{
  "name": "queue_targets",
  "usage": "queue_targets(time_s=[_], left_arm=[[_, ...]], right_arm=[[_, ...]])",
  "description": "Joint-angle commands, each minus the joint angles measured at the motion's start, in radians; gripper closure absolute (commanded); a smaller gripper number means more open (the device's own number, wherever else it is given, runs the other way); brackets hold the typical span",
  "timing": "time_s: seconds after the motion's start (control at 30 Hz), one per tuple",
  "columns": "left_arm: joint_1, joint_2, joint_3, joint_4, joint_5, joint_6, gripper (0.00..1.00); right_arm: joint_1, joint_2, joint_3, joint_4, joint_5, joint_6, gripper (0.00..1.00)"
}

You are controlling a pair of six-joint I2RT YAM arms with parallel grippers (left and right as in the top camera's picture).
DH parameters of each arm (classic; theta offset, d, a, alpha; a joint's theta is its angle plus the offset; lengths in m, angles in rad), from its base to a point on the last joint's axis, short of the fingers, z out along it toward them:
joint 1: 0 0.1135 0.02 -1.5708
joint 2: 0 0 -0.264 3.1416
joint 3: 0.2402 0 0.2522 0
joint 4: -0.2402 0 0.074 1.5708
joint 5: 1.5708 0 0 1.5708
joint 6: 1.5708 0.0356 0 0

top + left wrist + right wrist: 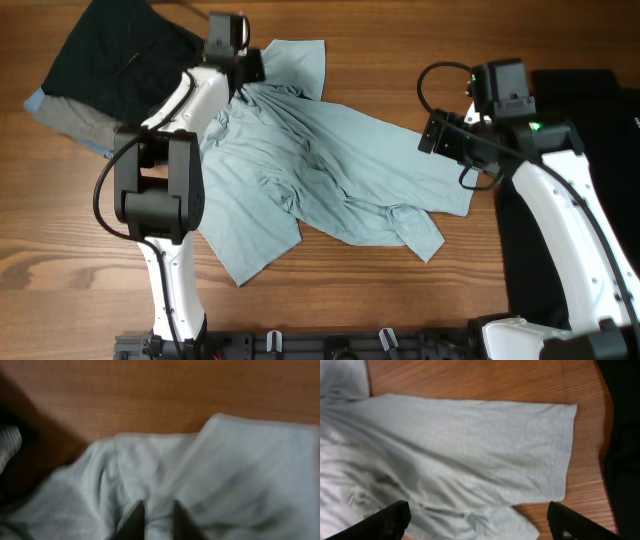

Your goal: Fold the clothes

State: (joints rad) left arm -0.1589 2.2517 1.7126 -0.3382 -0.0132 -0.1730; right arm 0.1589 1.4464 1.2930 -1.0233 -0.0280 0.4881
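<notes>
A large pale light-blue T-shirt lies crumpled across the middle of the wooden table. My left gripper is at the shirt's far edge. In the left wrist view its fingers are nearly together with a fold of the shirt between them. My right gripper hovers over the shirt's right end. In the right wrist view its fingers are wide open and empty above a flat sleeve.
A black garment lies on a grey one at the far left corner. A black cloth covers the right side of the table and shows at the edge of the right wrist view.
</notes>
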Motion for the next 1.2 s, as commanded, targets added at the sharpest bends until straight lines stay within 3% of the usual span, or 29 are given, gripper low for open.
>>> queue_targets(time_s=[0.0, 0.17, 0.37, 0.47, 0.53, 0.57, 0.8, 0.9, 1.03, 1.17], left_arm=[[-0.027, -0.074, 0.12, -0.075, 0.023, -0.014, 0.58], [-0.028, -0.239, 0.159, -0.191, 0.023, -0.014, 0.29], [-0.029, -0.471, 0.159, -0.394, 0.024, -0.015, 0.2], [-0.029, -0.577, 0.159, -0.513, 0.024, -0.015, 0.2], [-0.029, -0.633, 0.159, -0.589, 0.024, -0.015, 0.18], [-0.029, -0.674, 0.159, -0.643, 0.024, -0.015, 0.08], [-0.029, -0.778, 0.159, -0.772, 0.024, -0.015, 0.0], [-0.029, -0.789, 0.159, -0.799, 0.024, -0.015, 0.0], [-0.029, -0.789, 0.159, -0.808, 0.024, -0.015, 0.0], [-0.029, -0.79, 0.159, -0.812, 0.024, -0.015, 0.0]], right_arm=[[-0.05, 0.068, 0.008, 0.028, 0.059, 0.039, 0.12], [-0.173, 0.186, 0.008, 0.068, 0.046, 0.038, 0.36], [-0.243, 0.33, 0.008, 0.156, -0.148, -0.1, 0.67], [-0.241, 0.416, 0.008, 0.176, -0.153, -0.073, 0.86], [-0.241, 0.472, 0.008, 0.187, -0.157, -0.042, 0.92], [-0.241, 0.515, 0.008, 0.201, -0.181, -0.043, 0.96], [-0.228, 0.626, 0.007, 0.232, -0.258, -0.032, 0.96], [-0.227, 0.662, 0.007, 0.309, -0.208, 0.05, 0.96], [-0.241, 0.701, 0.008, 0.519, -0.076, 0.177, 0.96], [-0.272, 0.706, 0.019, 0.804, -0.093, 0.168, 0.96]])
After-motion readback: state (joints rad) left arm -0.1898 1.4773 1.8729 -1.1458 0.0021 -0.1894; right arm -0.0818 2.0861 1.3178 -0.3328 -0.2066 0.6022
